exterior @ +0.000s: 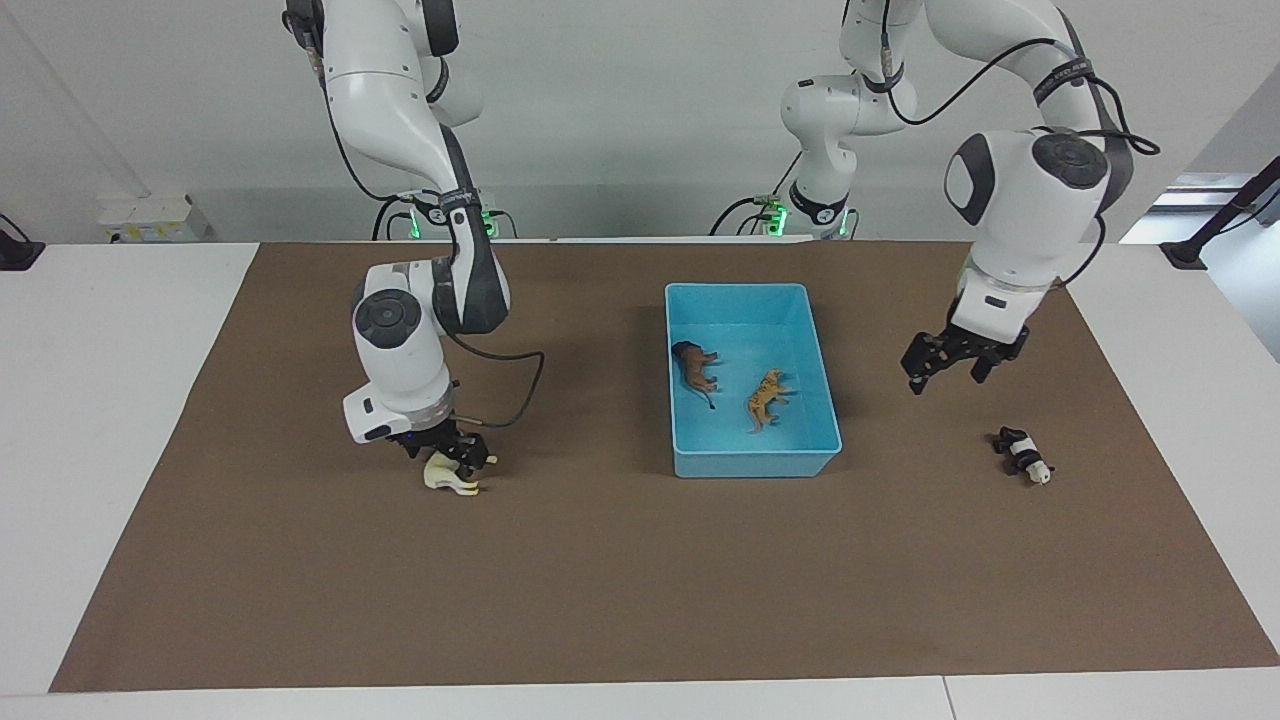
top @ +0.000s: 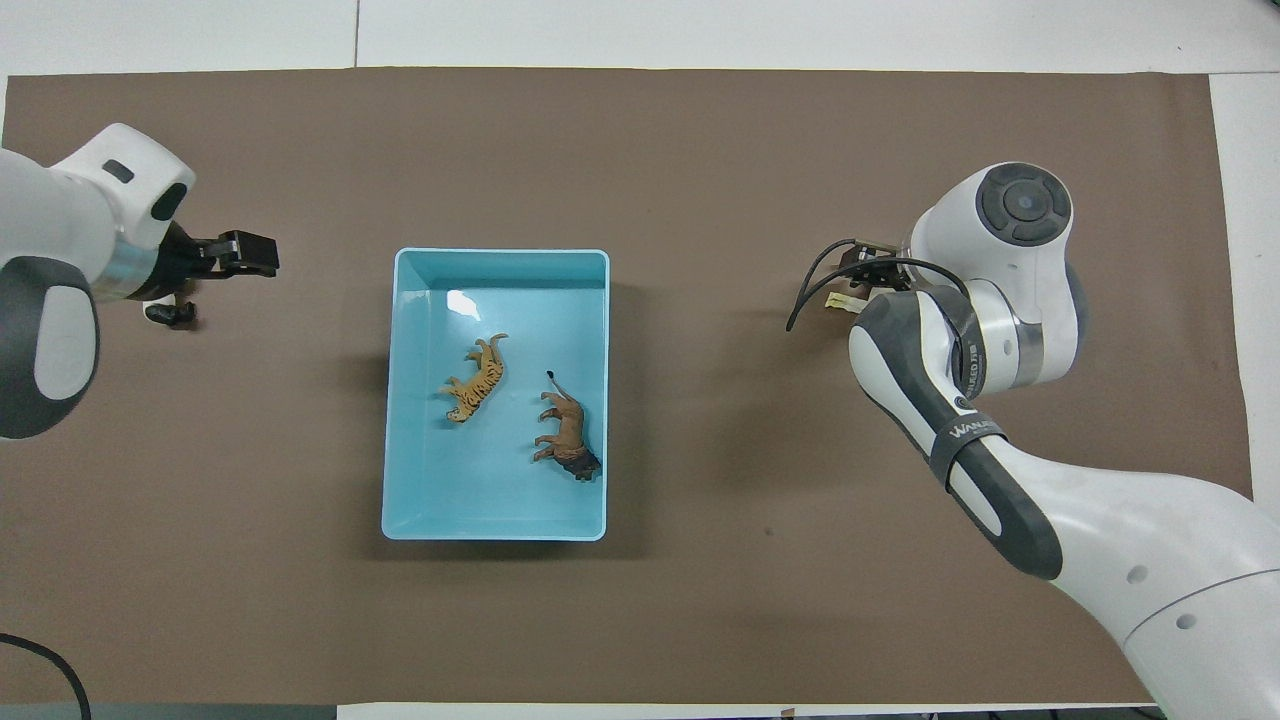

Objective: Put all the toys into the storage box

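The light blue storage box stands mid-table. An orange striped tiger and a brown lion lie in it. The cream-white llama lies on the mat toward the right arm's end. My right gripper is down on it, open, fingers astride its body. The black-and-white panda lies toward the left arm's end. My left gripper hangs open and empty over the mat, between box and panda.
A brown mat covers most of the white table. The right arm's black cable loops low beside the llama. Bare mat stretches on the side of the box away from the robots.
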### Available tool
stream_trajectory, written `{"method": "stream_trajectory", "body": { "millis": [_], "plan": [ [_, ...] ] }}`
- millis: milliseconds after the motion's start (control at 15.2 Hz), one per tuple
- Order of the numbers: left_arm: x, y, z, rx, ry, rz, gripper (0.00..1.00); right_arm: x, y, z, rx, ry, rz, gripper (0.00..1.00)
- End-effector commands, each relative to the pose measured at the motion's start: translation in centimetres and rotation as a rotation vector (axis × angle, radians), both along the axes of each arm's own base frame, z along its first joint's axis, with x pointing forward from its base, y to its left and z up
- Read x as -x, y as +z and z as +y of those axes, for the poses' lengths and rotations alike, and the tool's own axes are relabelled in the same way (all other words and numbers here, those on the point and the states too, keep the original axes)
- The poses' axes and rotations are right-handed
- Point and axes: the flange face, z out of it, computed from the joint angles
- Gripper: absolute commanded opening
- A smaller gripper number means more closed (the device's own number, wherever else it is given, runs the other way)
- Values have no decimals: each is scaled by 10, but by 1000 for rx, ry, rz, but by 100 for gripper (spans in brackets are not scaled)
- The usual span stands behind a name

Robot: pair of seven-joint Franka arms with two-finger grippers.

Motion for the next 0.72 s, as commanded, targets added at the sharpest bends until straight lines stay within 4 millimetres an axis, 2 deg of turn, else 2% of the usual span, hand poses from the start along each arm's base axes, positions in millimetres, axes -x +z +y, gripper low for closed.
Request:
{"method": "stream_trajectory", "body": {
  "millis": [0,66,131,197,263,329,460,526,592,657],
  "plan": [
    [-34,-18,53,2,2,-5,100,8,-4,-3,1,58,-14,100],
    [-42,-19,72,-2,-7,-12,100,7,-5,-4,2,67,-18,76],
    [-49,-19,95,-8,-19,-18,100,7,-4,-5,2,77,-14,6],
    [-52,-23,116,-14,-28,-15,100,8,-4,-3,5,82,-4,0],
    [-53,-30,128,-17,-39,-7,100,8,-3,-2,7,87,13,0],
    [-55,-42,137,-20,-46,5,100,7,0,-1,9,86,22,0],
    [-64,-71,141,-20,-57,-5,100,4,11,4,13,91,36,0],
    [-71,-90,143,-24,-60,-21,100,0,24,10,13,96,40,0],
    [-75,-101,145,-27,-67,-41,100,-5,44,20,14,97,63,0],
    [-76,-107,147,-30,-83,-43,100,-12,78,41,13,105,76,0]
  ]
}}
